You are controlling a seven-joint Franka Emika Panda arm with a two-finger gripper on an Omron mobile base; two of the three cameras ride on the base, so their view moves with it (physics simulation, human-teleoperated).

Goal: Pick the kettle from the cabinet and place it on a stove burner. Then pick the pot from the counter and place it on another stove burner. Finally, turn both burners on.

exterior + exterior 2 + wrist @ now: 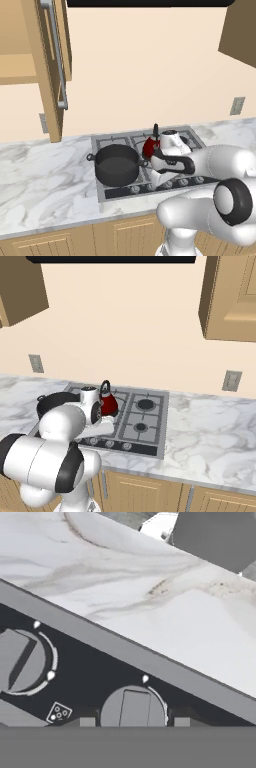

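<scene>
A white robot arm reaches low over the front edge of a grey steel gas cooktop [117, 192] set into a veined marble counter [40, 185] in a rendered kitchen. The wide black pot [117, 164] sits on the front-left burner, its loop handles out to the sides, while the dark-red kettle [107, 402], its black arched handle upright, stands on the grate just behind and to the right of it, partly masked by the arm in the left base view. The gripper [134, 722] hangs close over the cooktop's black control strip, a grey knob [133, 710] lying between its two small dark fingertips [87, 722]; whether the tips actually press the knob cannot be told, and the jaws stand partly apart, one on either side of it. A second knob [20, 660] shows to the left along the same strip. Two further burners [146, 404] on the right side of the cooktop carry nothing. Above the counter to the left, the tan wall cabinet [47, 65] stands with its door swung open.
</scene>
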